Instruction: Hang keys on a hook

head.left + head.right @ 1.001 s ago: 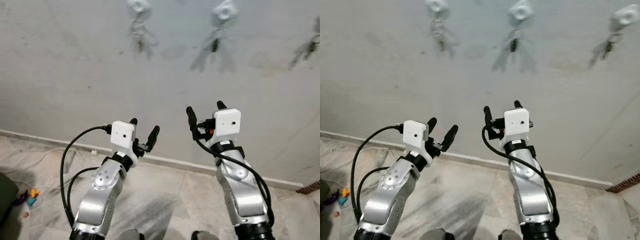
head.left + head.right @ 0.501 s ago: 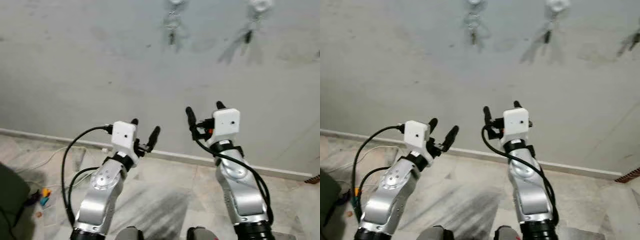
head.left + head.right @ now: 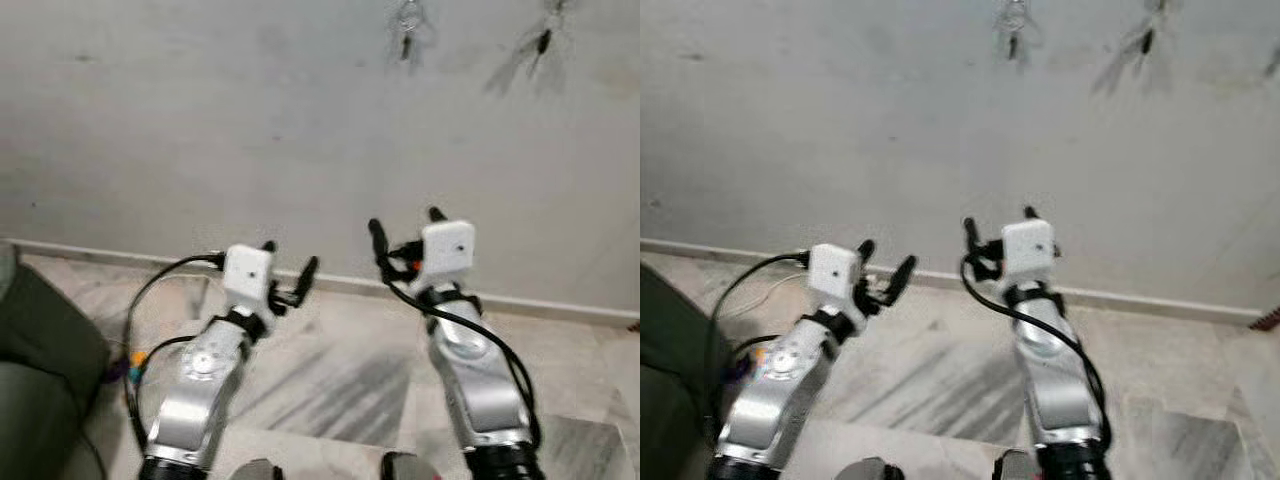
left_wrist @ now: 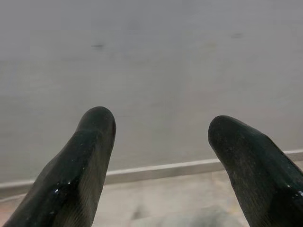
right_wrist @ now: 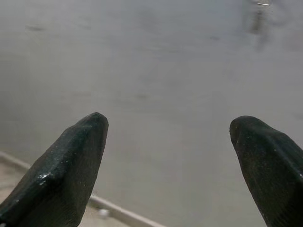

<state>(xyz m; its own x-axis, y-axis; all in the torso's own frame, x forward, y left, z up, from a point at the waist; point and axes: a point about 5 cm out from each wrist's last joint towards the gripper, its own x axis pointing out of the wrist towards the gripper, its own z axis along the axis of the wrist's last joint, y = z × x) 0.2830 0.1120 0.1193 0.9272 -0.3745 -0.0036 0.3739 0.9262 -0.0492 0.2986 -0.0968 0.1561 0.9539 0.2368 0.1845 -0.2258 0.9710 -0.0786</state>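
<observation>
I held both arms raised in front of me, facing the grey wall (image 3: 200,120), and neither claw carried anything. My left gripper (image 3: 289,272) had its two black fingers spread with nothing between them; the left wrist view looked straight through that gap at bare wall and the pale baseboard (image 4: 161,169). My right gripper (image 3: 402,222) was likewise parted and empty, its fingers wide at either side of the wrist view. I judged the arms sat this way, up and released, because they had nothing to grasp at that moment and were simply kept ready while I stood off from the wall.

The keys were high on the wall, well above and apart from both grippers. One bunch of keys (image 3: 406,28) dangled from its hook at the upper edge, small and dark against the plaster, throwing a faint shadow. A second bunch (image 3: 542,40) hung further to my right. Both were blurred and too small to tell individual keys. Marble floor tiles (image 3: 330,370) lay below, and a dark green seat (image 3: 40,380) stood at my left.
</observation>
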